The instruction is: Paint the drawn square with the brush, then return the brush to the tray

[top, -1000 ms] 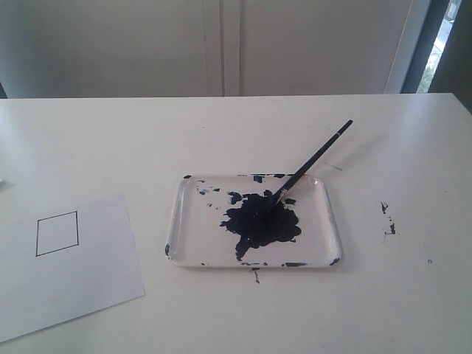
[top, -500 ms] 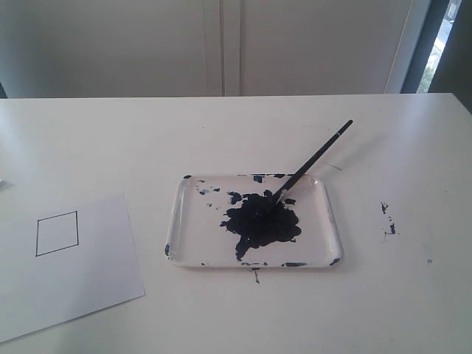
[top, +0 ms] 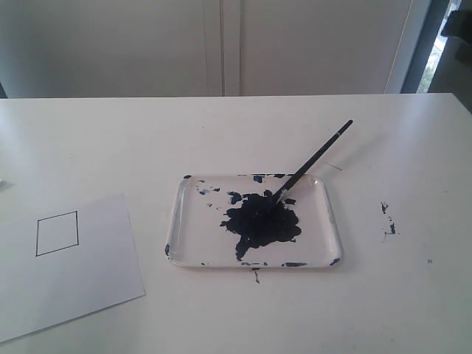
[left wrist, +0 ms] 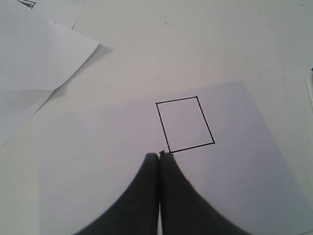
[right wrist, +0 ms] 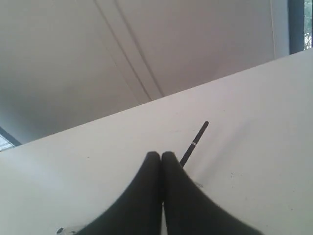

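1. One desk (top: pixel 110 140) was seen, white, with some paint flecks (top: pixel 387 217) toward its right edge.
2. One paper sheet (top: pixel 88 287) was laid by the desk's near left corner. At least two more loose sheets (left wrist: pixel 39 49) were caught beside it in the left wrist view.
3. One tray (top: pixel 179 221) was parked mid-desk, with a single paint blob (top: pixel 259 221) in its middle.
4. One brush (top: pixel 313 158) was found with its tip sunk in the blob and its handle propped over the tray's far right corner. Its long axis was slanted toward the desk's far right corner.
5. One drawn square (top: pixel 57 233) was on the sheet, left blank inside and well apart from the brush.
6. Two grippers were counted, both clenched on nothing. The right gripper (right wrist: pixel 162 155) was aimed at the handle end just past its tips, so it was judged the nearer one. The left gripper (left wrist: pixel 160 155) was hung over the sheet beside one corner of the square.
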Robot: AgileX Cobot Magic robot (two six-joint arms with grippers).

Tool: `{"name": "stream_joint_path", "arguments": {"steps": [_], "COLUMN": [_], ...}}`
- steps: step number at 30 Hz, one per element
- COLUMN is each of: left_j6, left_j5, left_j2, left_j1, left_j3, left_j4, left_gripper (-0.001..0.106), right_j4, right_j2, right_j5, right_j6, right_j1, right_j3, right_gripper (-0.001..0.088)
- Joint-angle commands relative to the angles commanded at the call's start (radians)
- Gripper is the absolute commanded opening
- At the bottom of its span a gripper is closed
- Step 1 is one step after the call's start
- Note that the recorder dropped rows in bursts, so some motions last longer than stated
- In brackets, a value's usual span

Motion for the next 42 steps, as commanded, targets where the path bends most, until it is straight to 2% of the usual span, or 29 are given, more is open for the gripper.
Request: {"name": "stream_joint_path", "arguments": {"steps": [3, 7, 11, 17, 24, 28, 30, 31, 33, 34, 35, 36, 38, 42], "left_j6": [0.0, 0.015, 0.019, 0.022, 0.027, 0.027, 0.031, 0.031, 0.031, 0.031, 0.031, 0.031, 0.031, 0.031], "left_j5": [-0.003, -0.013, -0.013, -0.018, -0.017, -0.017, -0.013, -0.013, -0.013, -0.017, -0.019, -0.02, -0.02, -0.019], "left_j2": [0.019, 0.024, 0.024, 0.024, 0.024, 0.024, 0.024, 0.024, 0.024, 0.024, 0.024, 0.024, 0.024, 0.024], "left_j1": [0.0, 0.0, 0.0, 0.0, 0.0, 0.0, 0.0, 0.0, 0.0, 0.0, 0.0, 0.0, 0.0, 0.0], "left_j3": [0.0, 0.0, 0.0, 0.0, 0.0, 0.0, 0.0, 0.0, 0.0, 0.0, 0.0, 0.0, 0.0, 0.0], "left_j4": [-0.025, -0.025, -0.027, -0.027, -0.027, -0.027, -0.027, -0.027, -0.027, -0.027, -0.027, -0.027, -0.027, -0.029], "left_gripper": [0.0, 0.0, 0.0, 0.0, 0.0, 0.0, 0.0, 0.0, 0.0, 0.0, 0.0, 0.0, 0.0, 0.0], "right_j4": [0.001, 0.011, 0.094, 0.207, 0.209, 0.296, 0.297, 0.297, 0.297, 0.297, 0.297, 0.297, 0.297, 0.297], "right_j2": [0.116, 0.242, 0.321, 0.42, 0.536, 0.585, 0.611, 0.624, 0.649, 0.671, 0.683, 0.705, 0.757, 0.829], "right_j5": [0.043, -0.022, -0.075, -0.071, -0.087, -0.147, -0.179, -0.199, -0.199, -0.192, -0.19, -0.18, -0.156, -0.158], "right_j6": [0.0, 0.0, 0.0, 0.0, 0.0, 0.025, 0.052, 0.079, 0.079, 0.079, 0.079, 0.084, 0.1, 0.154], "right_j1": [0.0, 0.0, 0.0, 0.002, 0.083, 0.122, 0.128, 0.128, 0.128, 0.128, 0.128, 0.13, 0.13, 0.13], "right_j3": [-0.02, -0.022, -0.024, -0.049, -0.128, -0.187, -0.225, -0.245, -0.281, -0.306, -0.313, -0.327, -0.354, -0.374], "right_gripper": [0.0, 0.0, 0.0, 0.0, 0.0, 0.0, 0.0, 0.002, 0.013, 0.024, 0.0287, 0.0384, 0.0478, 0.046]}}
